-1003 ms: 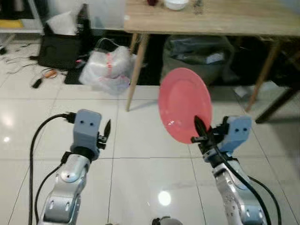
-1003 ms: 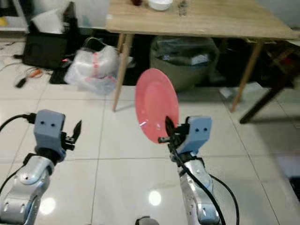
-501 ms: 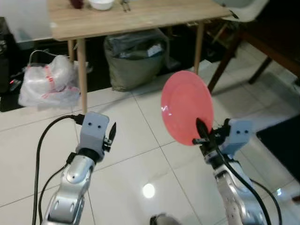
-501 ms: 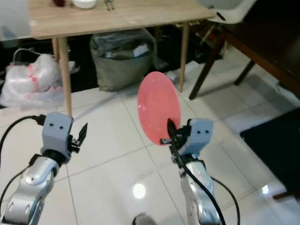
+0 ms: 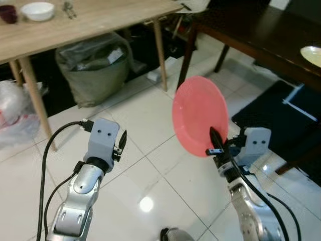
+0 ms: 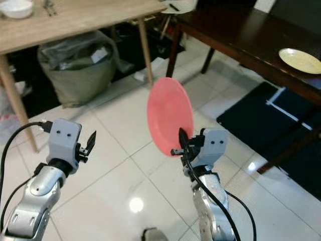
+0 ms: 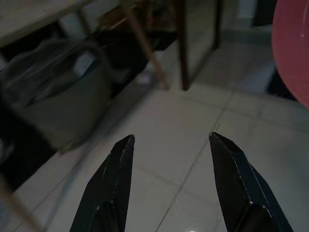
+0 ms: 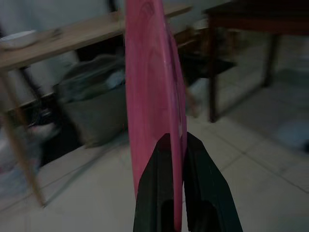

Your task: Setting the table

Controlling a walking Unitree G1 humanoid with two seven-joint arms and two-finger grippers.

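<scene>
Left gripper (image 5: 122,142), fingers apart, holds nothing at eight o'clock; right gripper (image 5: 215,143) at five o'clock pinches the round pink plastic plate (image 5: 199,115) upright by its rim; keep it steady toward the dark wooden table (image 5: 261,37) at two o'clock

Yellow plate (image 5: 313,54) cut by frame edge

My right gripper (image 5: 214,143) has black fingers, and the plate (image 5: 198,114) pinched between them is a plain pink-red. My left gripper (image 7: 171,164) is black too, on a blue-grey housing and a silver arm. The floor (image 5: 150,115) is glossy white tile with thin grey lines. One table (image 5: 90,20) is pale wood, carrying a white bowl (image 5: 38,10); the other table (image 6: 235,35) is dark brown, with a yellowish dish (image 6: 299,59). The sack (image 5: 95,65) is grey-green.
</scene>
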